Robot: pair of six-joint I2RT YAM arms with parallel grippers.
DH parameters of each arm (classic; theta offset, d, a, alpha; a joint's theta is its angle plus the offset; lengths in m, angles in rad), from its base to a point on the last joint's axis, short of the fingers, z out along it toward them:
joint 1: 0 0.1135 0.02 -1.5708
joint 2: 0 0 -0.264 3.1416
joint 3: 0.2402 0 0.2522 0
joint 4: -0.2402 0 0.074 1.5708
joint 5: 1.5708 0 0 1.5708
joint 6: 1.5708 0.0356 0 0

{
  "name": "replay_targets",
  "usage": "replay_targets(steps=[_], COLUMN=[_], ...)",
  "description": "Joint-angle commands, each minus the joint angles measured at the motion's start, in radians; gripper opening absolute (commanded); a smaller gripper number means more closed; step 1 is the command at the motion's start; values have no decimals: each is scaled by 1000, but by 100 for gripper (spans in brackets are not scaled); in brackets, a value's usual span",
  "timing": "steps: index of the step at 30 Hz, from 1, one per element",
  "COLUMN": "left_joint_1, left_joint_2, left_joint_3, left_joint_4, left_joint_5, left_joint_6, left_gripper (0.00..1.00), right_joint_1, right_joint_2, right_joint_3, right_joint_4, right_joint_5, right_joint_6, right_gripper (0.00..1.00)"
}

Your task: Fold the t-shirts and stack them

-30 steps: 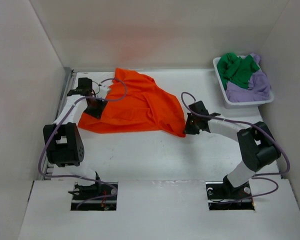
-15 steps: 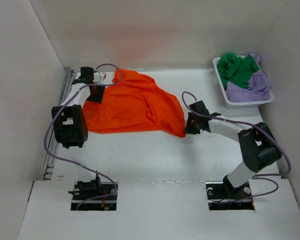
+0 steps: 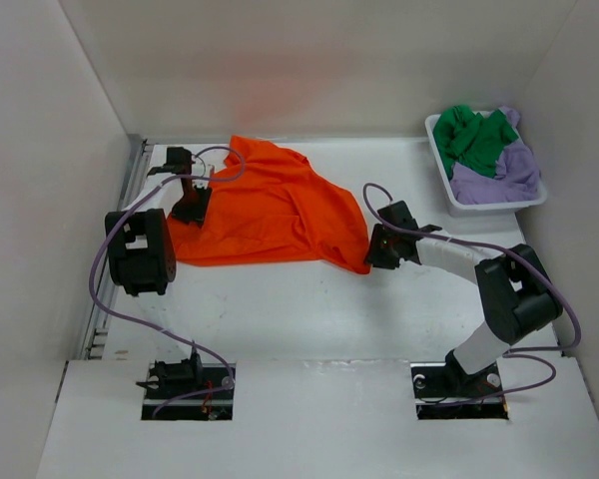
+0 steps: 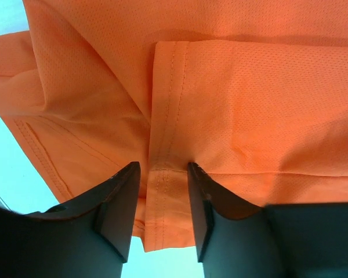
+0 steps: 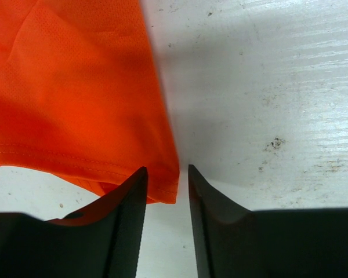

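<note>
- The left gripper (image 4: pixel 164 168) is closing on the orange t-shirt (image 3: pixel 270 210); it is about to pinch a stitched edge, and the cloth fills the small gap between its two dark fingers (image 4: pixel 119 202)
- This edge is on the shirt's left side, toward the far left of the table (image 3: pixel 309 309)
- The right gripper (image 5: pixel 167 171) has let go; its fingers stand apart and holds nothing
- The shirt's near right corner lies flat on the table and pokes into that gap, close to one finger; white table shows in the rest of the gap
- The orange t-shirt lies spread out and wrinkled on the far half of the table, between the two grippers
- The green t-shirt (image 3: pixel 474 140) and the purple t-shirt (image 3: pixel 499 175) sit bunched up together in the white basket (image 3: pixel 484 208) at the far right of the table, well apart from both grippers
- The green one fills the far left part of the basket and the purple one fills the near right part
</note>
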Motion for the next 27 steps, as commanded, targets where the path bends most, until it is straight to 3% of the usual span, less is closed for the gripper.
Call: replay_targets(steps=[1, 6, 12, 15, 20, 27], left_joint_1=[-2, -19, -14, -4, 10, 15], left_joint_2=[12, 0, -56, -86, -106, -142], left_joint_3=[5, -6, -46, -67, -73, -47], left_joint_4=[-10, -36, -42, -36, -9, 59], left_joint_5=[-2, 17, 51, 63, 59, 64], left_joint_6=[-20, -17, -14, -20, -23, -26], left_gripper=[32, 11, 0, 0, 2, 30], right_joint_1=[7, 7, 12, 21, 32, 32], right_joint_2=[-15, 5, 39, 62, 80, 54], right_joint_3=[15, 24, 46, 58, 58, 52], right_joint_4=[1, -9, -15, -21, -15, -21], right_joint_5=[18, 25, 27, 7, -8, -1], right_joint_6=[-3, -6, -6, -7, 0, -6], right_gripper=[40, 46, 50, 38, 3, 0])
